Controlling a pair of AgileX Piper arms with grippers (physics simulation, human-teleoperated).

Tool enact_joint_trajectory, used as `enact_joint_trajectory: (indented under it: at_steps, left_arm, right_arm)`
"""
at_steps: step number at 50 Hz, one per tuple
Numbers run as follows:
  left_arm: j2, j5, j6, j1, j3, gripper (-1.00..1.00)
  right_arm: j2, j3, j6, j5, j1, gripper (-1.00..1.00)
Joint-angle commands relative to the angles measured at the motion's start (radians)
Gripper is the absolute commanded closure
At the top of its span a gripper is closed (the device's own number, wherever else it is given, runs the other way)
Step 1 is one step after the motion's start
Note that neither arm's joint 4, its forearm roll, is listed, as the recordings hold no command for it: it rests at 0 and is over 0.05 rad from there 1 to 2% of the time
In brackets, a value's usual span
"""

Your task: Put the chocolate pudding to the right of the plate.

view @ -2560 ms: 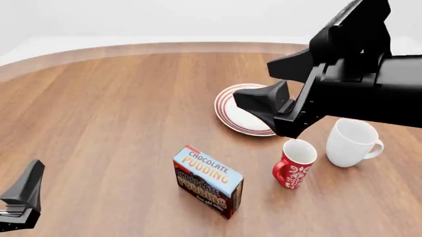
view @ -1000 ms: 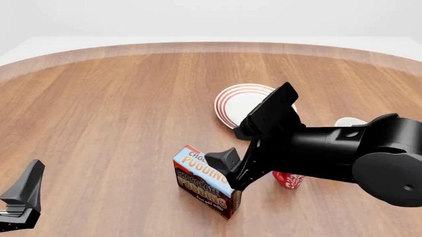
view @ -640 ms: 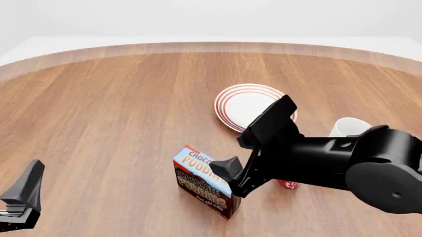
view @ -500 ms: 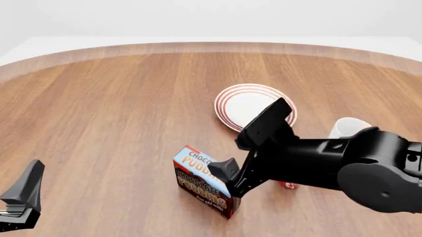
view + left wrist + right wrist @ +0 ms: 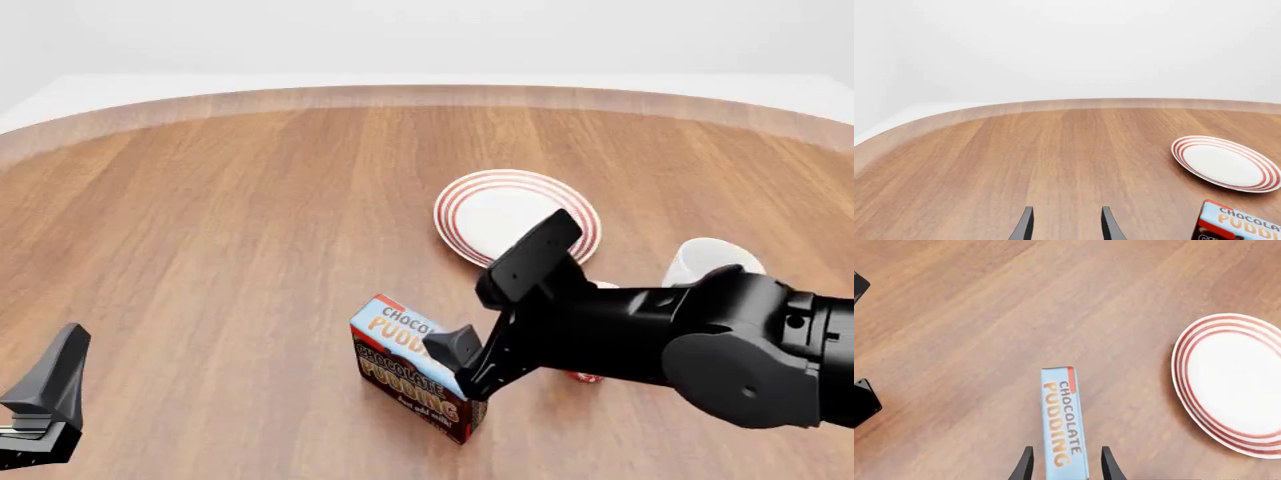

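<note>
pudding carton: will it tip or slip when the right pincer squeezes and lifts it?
The chocolate pudding stands on a narrow edge, so a sideways nudge could probably tip it. Its flat faces look stiff, likely gripping squarely. The right pincer straddles its thin top, open, so a centered squeeze should hold; it probably weighs little.

The right arm (image 5: pixel 667 335) hides most of the red mug (image 5: pixel 583 377).

Light-blue orange-lettered chocolate pudding (image 5: pixel 407 365), red-ringed white plate (image 5: pixel 505 203), brown wood-grain table (image 5: pixel 240 220)
</note>
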Motion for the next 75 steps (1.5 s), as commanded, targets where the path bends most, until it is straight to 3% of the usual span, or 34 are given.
enact_joint_trajectory:
  at_steps: [1,59,75]
  left_arm:
    - [0.0,0.0,0.0,0.0,0.0,-1.0]
    - [0.0,0.0,0.0,0.0,0.0,-1.0]
    - [0.0,0.0,0.0,0.0,0.0,-1.0]
  right_arm:
    - [0.013,0.01,0.002,-0.015,-0.005,-1.0]
    - [0.13,0.088,0.054,-0.151,-0.004,-1.0]
    - [0.185,0.13,0.08,-0.226,-0.002,-1.0]
